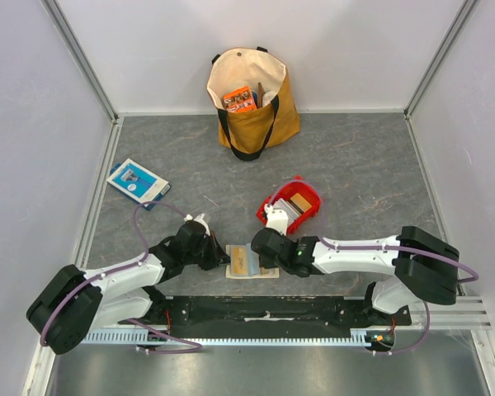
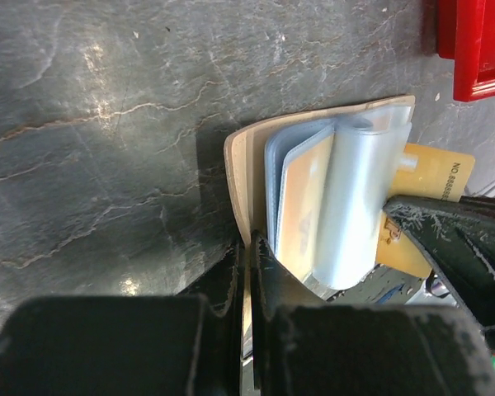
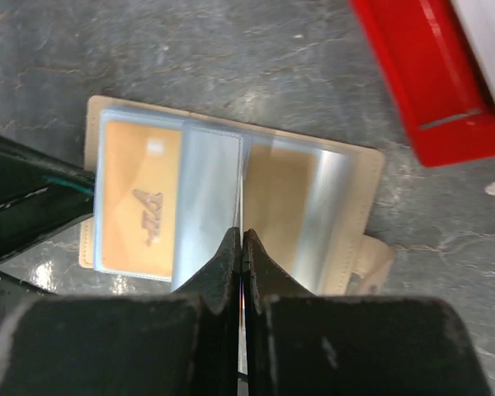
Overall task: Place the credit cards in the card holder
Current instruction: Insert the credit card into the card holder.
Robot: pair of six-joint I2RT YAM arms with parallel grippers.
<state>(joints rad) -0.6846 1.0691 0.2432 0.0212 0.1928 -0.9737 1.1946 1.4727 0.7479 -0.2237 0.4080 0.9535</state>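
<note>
The beige card holder [image 1: 249, 266] lies open on the table between both arms, its clear sleeves fanned up [image 2: 359, 198]. One sleeve holds an orange credit card [image 3: 140, 198]. My left gripper [image 2: 249, 246] is shut on the edge of the holder's beige cover [image 2: 241, 165]. My right gripper [image 3: 242, 235] is shut on a thin gold-orange credit card [image 2: 437, 169], which I see edge-on in the right wrist view. Its far end sits behind a clear sleeve at the holder's fold. More pale cards [image 1: 298, 204] stand in the red tray [image 1: 314, 198].
The red tray [image 3: 429, 91] sits just beyond the holder, near my right wrist. A tan tote bag [image 1: 252, 115] with an orange packet [image 1: 239, 99] stands at the back. A blue-and-white flat box [image 1: 138, 181] lies at the left.
</note>
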